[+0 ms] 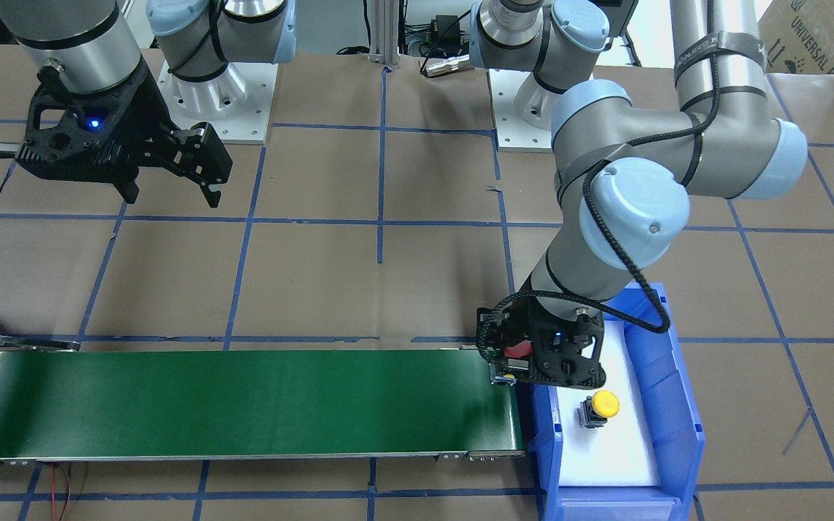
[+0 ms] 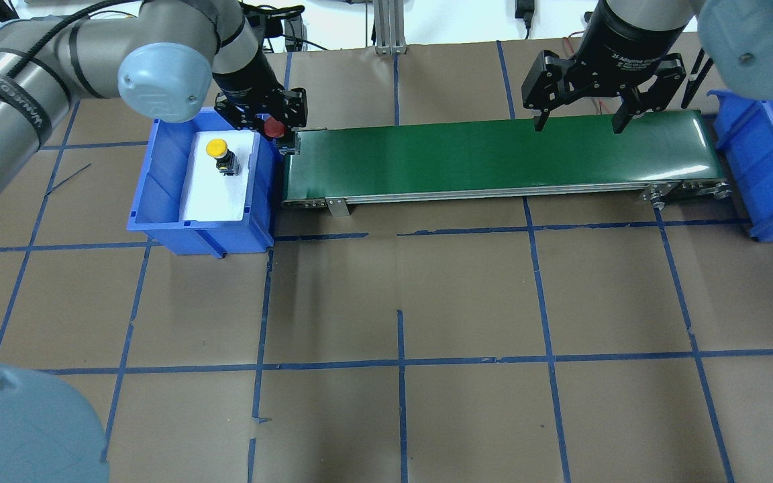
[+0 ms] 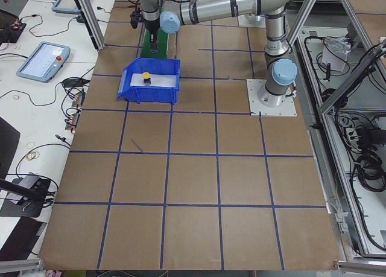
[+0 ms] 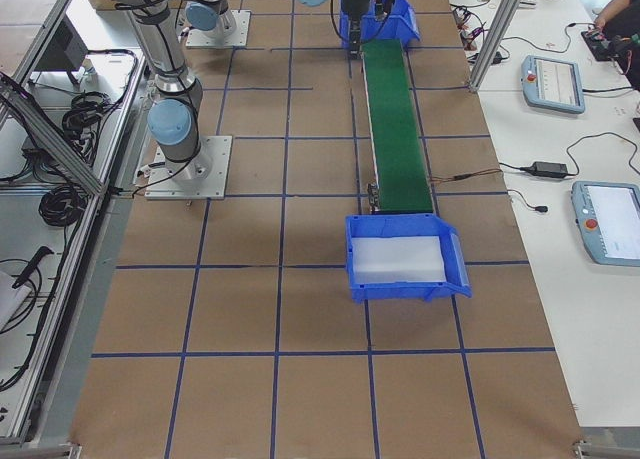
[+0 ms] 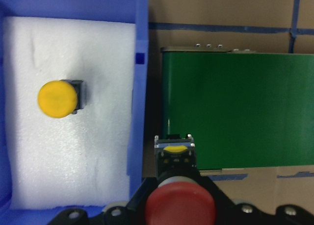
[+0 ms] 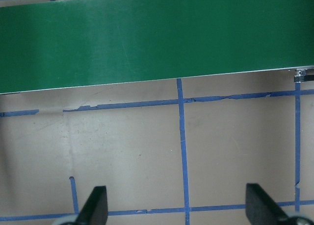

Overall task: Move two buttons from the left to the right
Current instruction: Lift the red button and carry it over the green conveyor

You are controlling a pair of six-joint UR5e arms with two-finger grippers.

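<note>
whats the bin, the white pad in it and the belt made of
Bin: likely moulded plastic, smooth solid blue walls with slight sheen.
Pad: looks like white foam, matte with a grainy, dimpled surface.
Belt: probably rubber or PVC, smooth green with glossy glare streaks.

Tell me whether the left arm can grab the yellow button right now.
Probably not yet: the left pincer is shut on the red button. The yellow button itself lies uncovered in the blue bin, close by.

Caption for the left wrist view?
Left end effector holds red button beside green conveyor; yellow button sits on foam in blue bin.
</note>
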